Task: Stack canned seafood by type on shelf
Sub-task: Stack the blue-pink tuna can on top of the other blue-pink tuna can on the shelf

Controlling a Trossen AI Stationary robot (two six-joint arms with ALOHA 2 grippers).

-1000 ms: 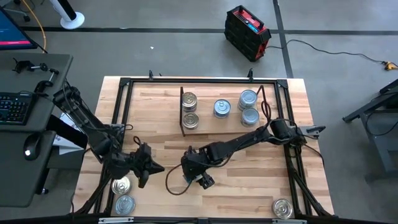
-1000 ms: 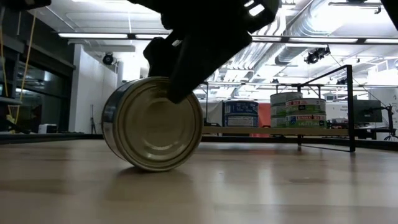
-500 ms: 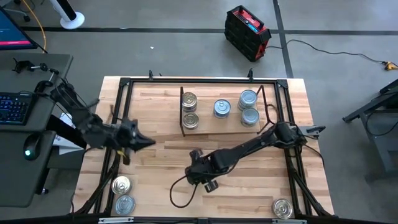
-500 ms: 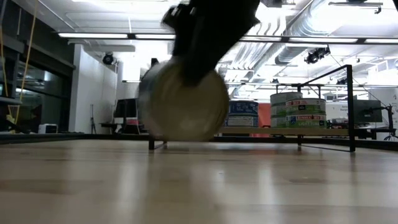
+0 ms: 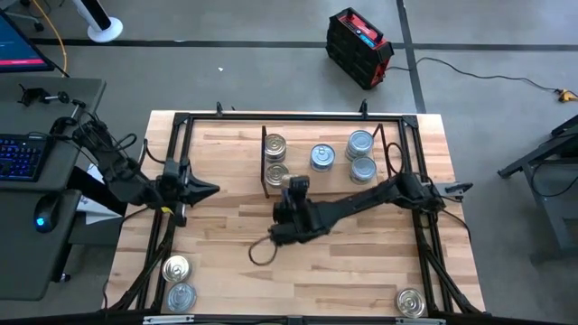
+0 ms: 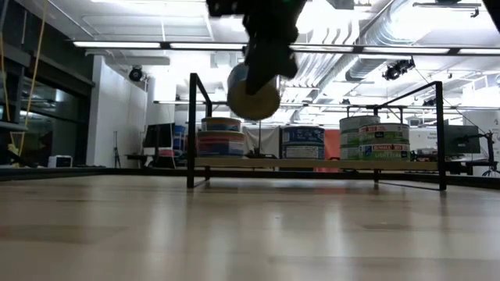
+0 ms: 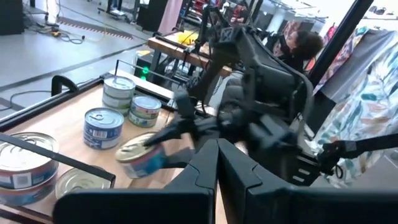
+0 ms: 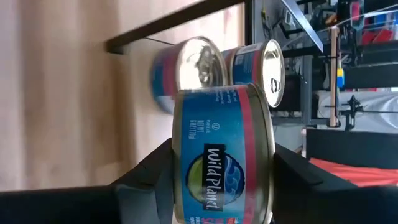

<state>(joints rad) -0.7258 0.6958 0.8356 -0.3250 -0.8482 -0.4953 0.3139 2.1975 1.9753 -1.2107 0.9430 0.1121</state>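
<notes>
Right gripper (image 5: pixel 294 188) is clamped on a blue tin (image 8: pixel 222 155) – up off the table, near the shelf (image 5: pixel 339 187). Left gripper's (image 5: pixel 209 189) jaws together.

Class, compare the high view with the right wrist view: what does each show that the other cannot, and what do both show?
Only the high view shows the left gripper waiting near the table's left edge, the whole shelf, and three loose tins along the near edge, such as one. Only the right wrist view shows the held tin close enough to read its blue Wild Planet label. Both show the right gripper shut on that tin, close to the shelf's left-end tins.
</notes>
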